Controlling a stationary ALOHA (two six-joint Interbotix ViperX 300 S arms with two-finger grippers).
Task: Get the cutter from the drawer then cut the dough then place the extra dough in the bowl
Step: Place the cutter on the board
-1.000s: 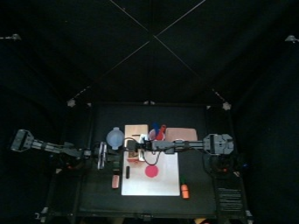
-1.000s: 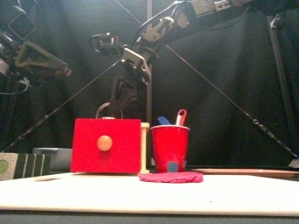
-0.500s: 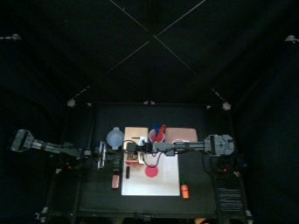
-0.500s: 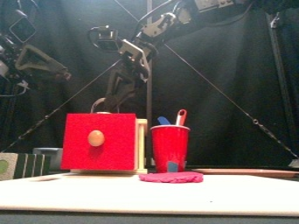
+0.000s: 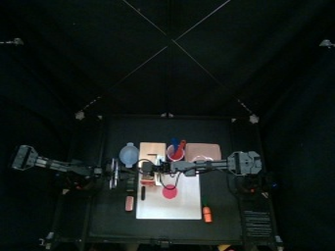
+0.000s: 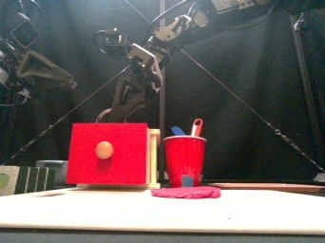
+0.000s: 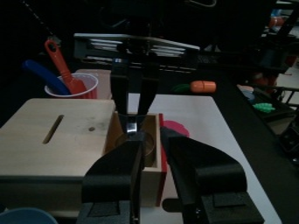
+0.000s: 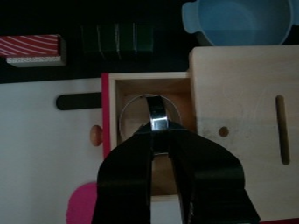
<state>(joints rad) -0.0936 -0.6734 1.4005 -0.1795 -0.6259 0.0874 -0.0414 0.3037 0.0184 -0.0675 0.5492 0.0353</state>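
The cutter (image 8: 156, 111) is in the open drawer (image 8: 131, 92) of the wooden box (image 8: 243, 87). The right gripper (image 8: 156, 131) reaches down into the drawer with its jaws pinched on the cutter, but I cannot see just which part it holds. I think the cutter is light and hard, because it is a thin ring of shiny metal. Metal is slippery, so it could slide or tip in the grip. The best place to hold it is the wire handle on top, in the middle, so that the ring hangs flat. The drawer has walls all round, so I think the cutter must go straight up or it may bump them. The left gripper (image 7: 160, 156) hangs near the box with its jaws apart and nothing in them. The dough (image 6: 185, 193) is a flat pink-red disc on the white board (image 8: 47, 149), just in front of the red cup (image 6: 185, 161). It looks soft, so the cutter should sink in with a push. The bowl (image 8: 239, 19) waits beside the box, toward the back, near the sushi roll (image 8: 122, 39). The board is flat and smooth, and there is bare room round the dough. The table (image 5: 105, 224) is small and black, with black curtains (image 5: 167, 59) behind it
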